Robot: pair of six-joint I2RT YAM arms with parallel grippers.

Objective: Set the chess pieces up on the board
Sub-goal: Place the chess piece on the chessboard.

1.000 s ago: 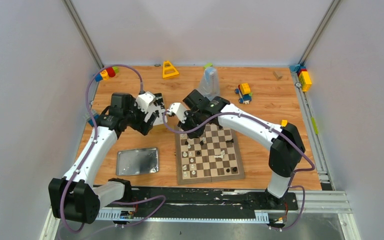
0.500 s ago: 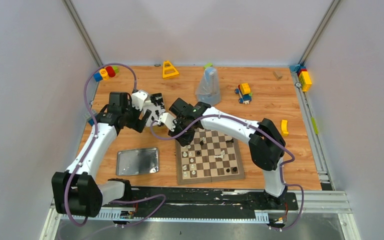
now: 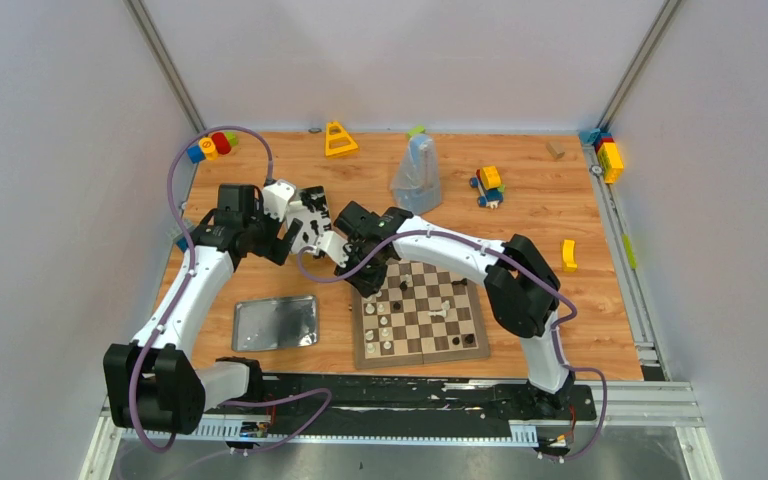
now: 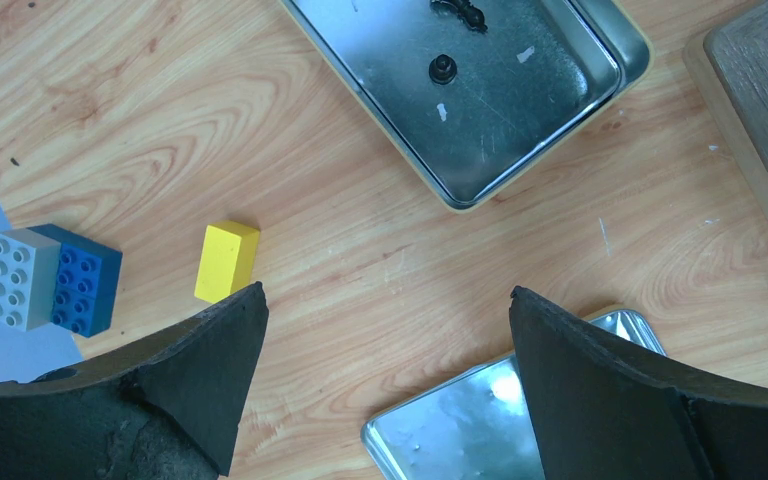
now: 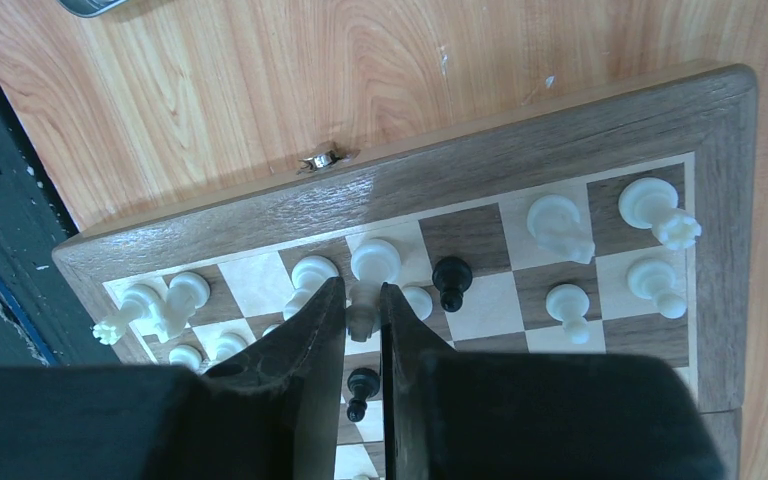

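Our right gripper [image 5: 363, 292] pinches an upright cream chess piece [image 5: 365, 318], head toward 12 o'clock, at the board's [image 3: 420, 355] 10 o'clock corner; our left gripper [image 4: 388, 292] gapes wide, holding nothing

Right pincer [image 5: 362, 292] tight on cream piece [image 5: 364, 315]

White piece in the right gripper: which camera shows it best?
Right wrist: the white piece sits between the fingers of the right gripper, over the board. Top external hides it under the arm; left wrist misses it.

chess pieces [image 5: 558, 225] on board [image 5: 560, 125] | metal tin [image 3: 276, 322] left of board | toy blocks [image 3: 489, 185] behind
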